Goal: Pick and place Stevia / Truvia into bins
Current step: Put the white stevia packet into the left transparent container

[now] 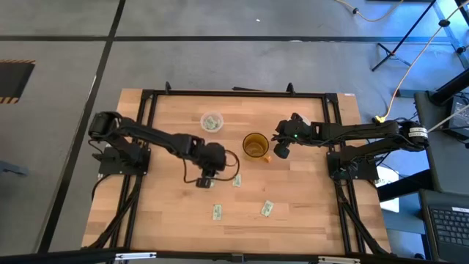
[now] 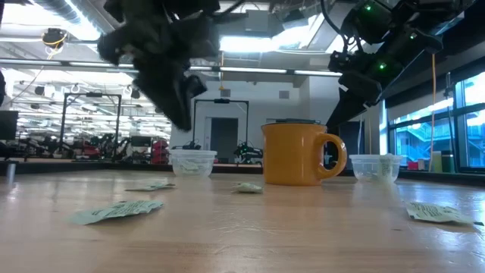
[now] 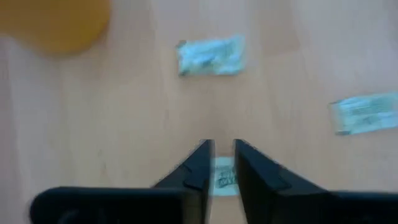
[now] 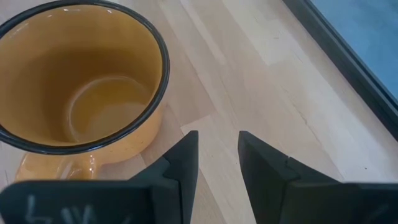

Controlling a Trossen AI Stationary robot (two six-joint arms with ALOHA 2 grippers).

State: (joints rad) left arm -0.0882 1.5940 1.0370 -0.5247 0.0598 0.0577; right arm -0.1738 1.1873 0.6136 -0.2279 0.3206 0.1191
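The left gripper [image 3: 221, 163] is seen above the tabletop [image 1: 168, 213] with its fingers narrowly parted high over a packet [image 3: 225, 176]; it is not pinched. Three more packets [image 1: 218, 212] are spread on the wood, with a clear cup [image 1: 212, 122] behind. The right gripper [image 4: 217, 155] is held beside a yellow mug [image 4: 81, 81], fingers spread, empty.

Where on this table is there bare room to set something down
Bare wood lies along the table's left side, beside the left arm, and in the far right corner behind the right gripper. The middle is crowded: the mug, the left gripper, and packets toward the near edge.
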